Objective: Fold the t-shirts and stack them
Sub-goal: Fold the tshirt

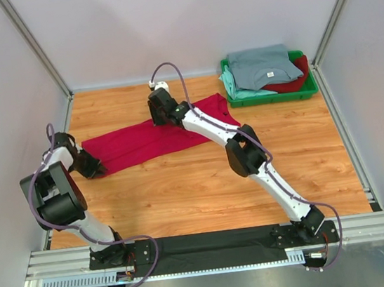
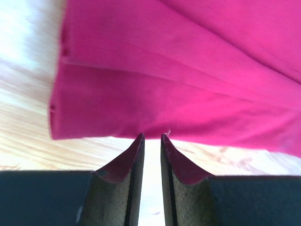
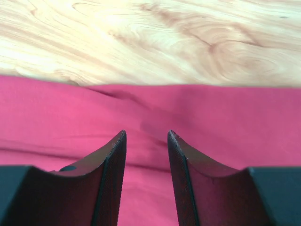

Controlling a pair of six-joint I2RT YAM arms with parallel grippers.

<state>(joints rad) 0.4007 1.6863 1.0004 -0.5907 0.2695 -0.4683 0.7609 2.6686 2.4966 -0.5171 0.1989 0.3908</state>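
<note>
The left gripper has its fingers only a narrow slit apart, with bare table showing through the gap. Its tips sit right at the near hem of the red shirt. From the wrist view I can't be sure whether they just touch that hem or nip a thread of it, but I can make out nothing between the jaws. The right gripper is wider, its fingers plainly apart and empty. It is low over the cloth, just short of the far edge, with wood beyond.

Further out, the red shirt lies as a long band across the middle of the table. The left gripper is at its left end and the right gripper is on its far side, nearer the middle. I'd judge it partway folded: narrowed lengthwise, not yet doubled end to end. Well apart, in the far right corner, a tray holds a grey-blue shirt on top of a mint shirt and a dark red shirt.

To do this step well, I reckon the left gripper wants a little more opening before it goes in at the hem. Each gripper should take every layer at its edge, not just the top ply. Then both should lift together and keep the band taut between them, so the fold lands square rather than skewed or bunched.
</note>
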